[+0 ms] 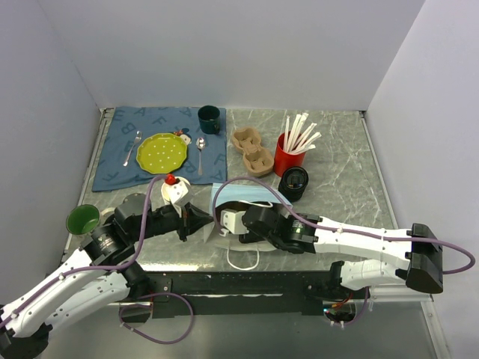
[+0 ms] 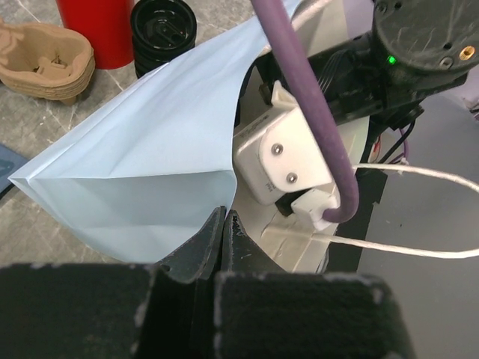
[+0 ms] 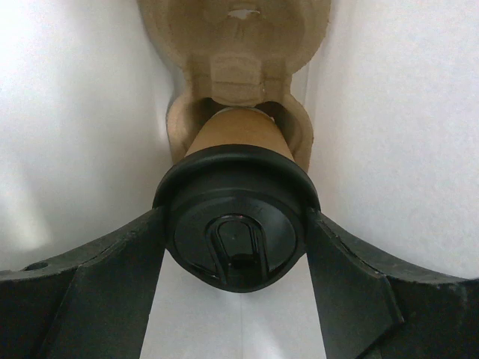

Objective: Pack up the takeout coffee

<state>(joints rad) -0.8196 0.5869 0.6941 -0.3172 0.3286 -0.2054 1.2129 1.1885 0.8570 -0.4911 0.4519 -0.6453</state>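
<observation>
The takeout coffee (image 3: 235,224), a brown kraft cup with a round black lid, lies between my right gripper's (image 3: 235,239) fingers (image 3: 112,277), which press both sides of the lid. The cup's base sits in a pulp cup carrier (image 3: 236,45) inside a white paper bag (image 3: 67,149). In the top view the bag (image 1: 243,194) stands upright near the table's front edge, with the right gripper (image 1: 229,221) reaching into its mouth; the cup is hidden there. My left gripper (image 2: 223,218) is shut on the edge of the bag (image 2: 150,149) and holds its mouth open.
A stack of black lids (image 1: 293,182) stands beside a red cup of stir sticks (image 1: 288,153). Stacked pulp carriers (image 1: 251,149), a dark green mug (image 1: 209,118), a green plate (image 1: 161,152) on a blue mat (image 1: 116,153) and a green cup (image 1: 83,218) are around.
</observation>
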